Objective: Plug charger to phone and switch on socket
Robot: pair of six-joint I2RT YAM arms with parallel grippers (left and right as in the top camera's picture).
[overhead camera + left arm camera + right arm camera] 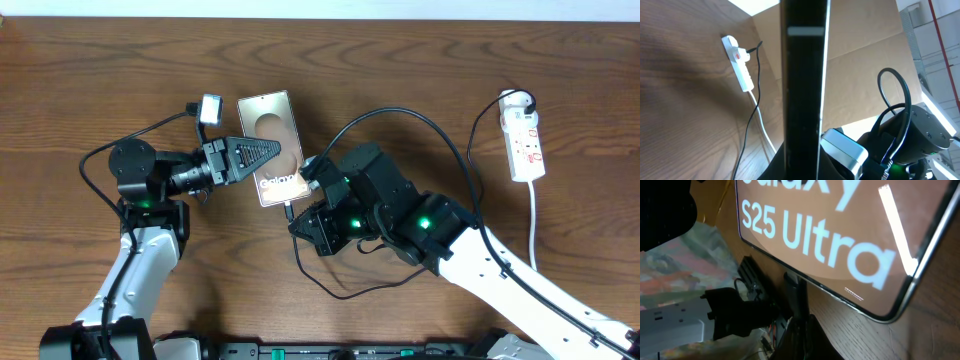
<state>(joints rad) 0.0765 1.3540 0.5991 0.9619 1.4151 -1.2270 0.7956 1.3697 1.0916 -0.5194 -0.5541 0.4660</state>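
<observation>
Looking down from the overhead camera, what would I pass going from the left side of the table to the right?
Left robot arm → phone → right robot arm → white power strip.

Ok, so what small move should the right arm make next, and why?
Probably it should press the charger tip a little further into the bottom edge of the phone. The right tool is shut on that tip right at the edge, and the left tool grips the phone to steady it. I cannot tell whether the tip is fully seated. The socket can wait.
</observation>
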